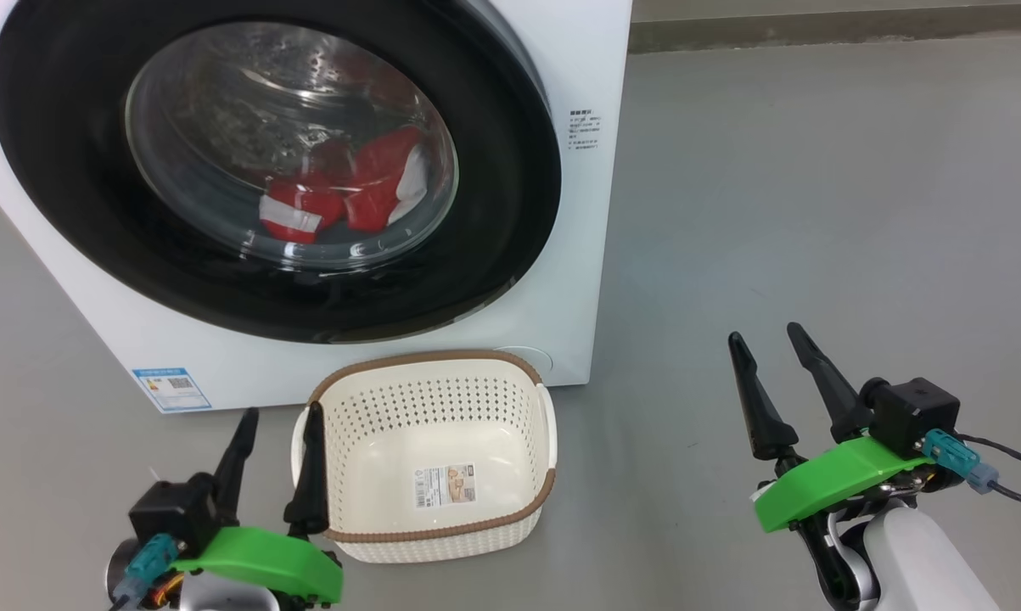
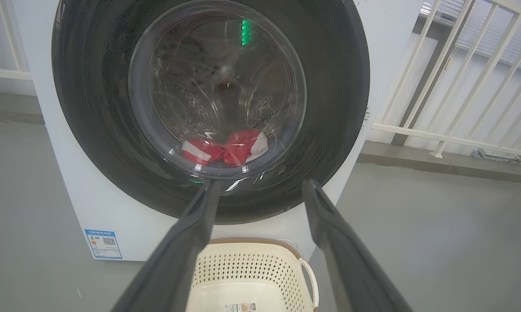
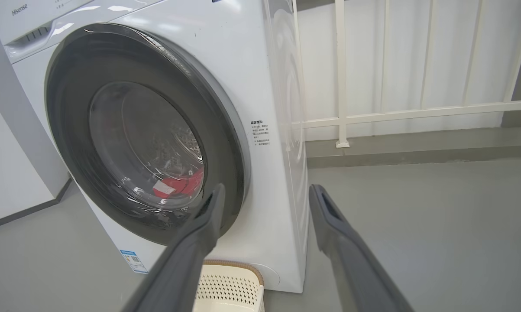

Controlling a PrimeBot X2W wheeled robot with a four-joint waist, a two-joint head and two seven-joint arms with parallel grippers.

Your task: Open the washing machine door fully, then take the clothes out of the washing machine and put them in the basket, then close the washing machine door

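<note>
White railing (image 3: 340, 65) behind the washing machine (image 3: 260, 65) in wrist views; left gripper (image 1: 281, 412) and right gripper (image 1: 765, 333) low, jaws apart, empty

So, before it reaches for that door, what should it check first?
1. Washing machine door shut, not yet opened: ok.
2. Left tool open, empty: ok.
3. Right tool open, empty: ok.
4. Basket empty, on the floor below the door: ok.
5. Clothes behind the door: ok.
6. Where to grip the door: cannot tell.
</note>
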